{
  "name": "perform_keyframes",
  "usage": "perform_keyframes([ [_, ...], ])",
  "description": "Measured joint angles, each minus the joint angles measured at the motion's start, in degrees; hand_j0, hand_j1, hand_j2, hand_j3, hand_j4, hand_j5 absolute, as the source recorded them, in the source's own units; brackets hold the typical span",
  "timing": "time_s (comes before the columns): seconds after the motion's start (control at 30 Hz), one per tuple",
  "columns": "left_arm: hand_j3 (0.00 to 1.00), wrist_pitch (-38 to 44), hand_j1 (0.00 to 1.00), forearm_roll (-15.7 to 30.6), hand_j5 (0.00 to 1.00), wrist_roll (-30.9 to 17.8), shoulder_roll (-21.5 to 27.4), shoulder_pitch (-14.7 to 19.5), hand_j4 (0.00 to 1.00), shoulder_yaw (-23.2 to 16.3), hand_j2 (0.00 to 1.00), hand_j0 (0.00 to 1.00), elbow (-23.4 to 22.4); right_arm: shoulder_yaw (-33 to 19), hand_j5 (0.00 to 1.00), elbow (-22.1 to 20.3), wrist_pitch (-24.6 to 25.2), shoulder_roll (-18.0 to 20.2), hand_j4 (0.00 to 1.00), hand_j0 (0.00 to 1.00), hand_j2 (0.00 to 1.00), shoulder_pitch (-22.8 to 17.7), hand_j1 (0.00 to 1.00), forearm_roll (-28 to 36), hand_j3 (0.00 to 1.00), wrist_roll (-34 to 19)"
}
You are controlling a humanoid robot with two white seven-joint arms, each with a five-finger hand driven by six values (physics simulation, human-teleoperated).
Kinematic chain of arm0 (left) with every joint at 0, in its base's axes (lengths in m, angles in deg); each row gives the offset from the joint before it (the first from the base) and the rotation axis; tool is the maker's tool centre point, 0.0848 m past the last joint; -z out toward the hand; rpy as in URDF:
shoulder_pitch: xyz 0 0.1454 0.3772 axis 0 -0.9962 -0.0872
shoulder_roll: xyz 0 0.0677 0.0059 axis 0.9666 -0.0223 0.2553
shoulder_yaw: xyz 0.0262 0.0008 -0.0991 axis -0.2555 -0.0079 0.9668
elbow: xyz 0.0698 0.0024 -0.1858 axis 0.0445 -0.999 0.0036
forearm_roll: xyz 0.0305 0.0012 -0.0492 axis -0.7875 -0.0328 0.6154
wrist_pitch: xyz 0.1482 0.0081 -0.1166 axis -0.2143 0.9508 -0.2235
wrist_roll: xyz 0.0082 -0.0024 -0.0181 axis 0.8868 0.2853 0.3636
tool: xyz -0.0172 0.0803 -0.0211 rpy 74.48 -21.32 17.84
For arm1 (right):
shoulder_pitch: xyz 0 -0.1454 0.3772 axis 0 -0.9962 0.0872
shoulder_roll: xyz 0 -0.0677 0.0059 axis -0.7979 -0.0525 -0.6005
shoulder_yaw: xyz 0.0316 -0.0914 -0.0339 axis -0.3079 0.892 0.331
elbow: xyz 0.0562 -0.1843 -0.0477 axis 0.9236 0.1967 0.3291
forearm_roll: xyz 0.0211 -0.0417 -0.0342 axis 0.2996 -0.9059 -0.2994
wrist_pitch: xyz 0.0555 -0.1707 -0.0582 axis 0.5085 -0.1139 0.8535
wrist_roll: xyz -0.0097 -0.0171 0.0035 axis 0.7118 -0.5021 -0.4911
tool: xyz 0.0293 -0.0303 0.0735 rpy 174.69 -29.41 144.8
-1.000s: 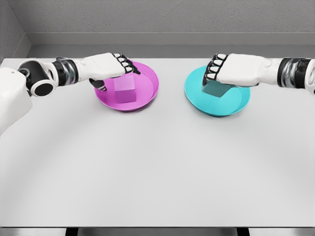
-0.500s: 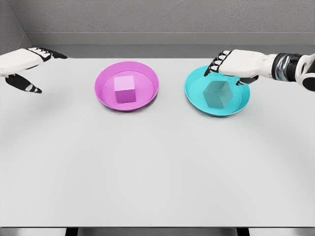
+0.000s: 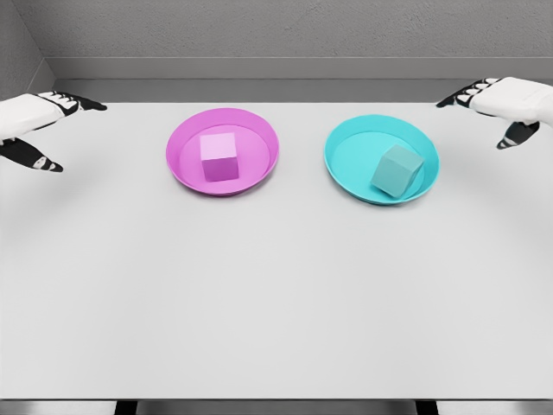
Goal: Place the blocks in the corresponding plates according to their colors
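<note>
White table (image 3: 276, 303) – grey wall (image 3: 285, 30) behind

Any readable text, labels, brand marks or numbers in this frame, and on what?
None. The magenta plate, pink cube, cyan plate, teal cube, white table and both white hands, left and right, show no readable text.

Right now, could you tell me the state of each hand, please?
Left hand: open, holding nothing.
Right hand: open, holding nothing.
</note>
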Motion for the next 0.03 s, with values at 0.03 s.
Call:
perform_keyframes([
  [0.03, 1.0, 0.0, 1.0, 0.01, 1.0, 0.0, -0.02, 0.0, 1.0, 0.0, 1.0, 1.0, -0.01, -0.07, 1.0, 0.11, 0.0, 0.02, 1.0, 1.0, 1.0, 0.0, 1.0, 0.02, 1.0, 0.0],
])
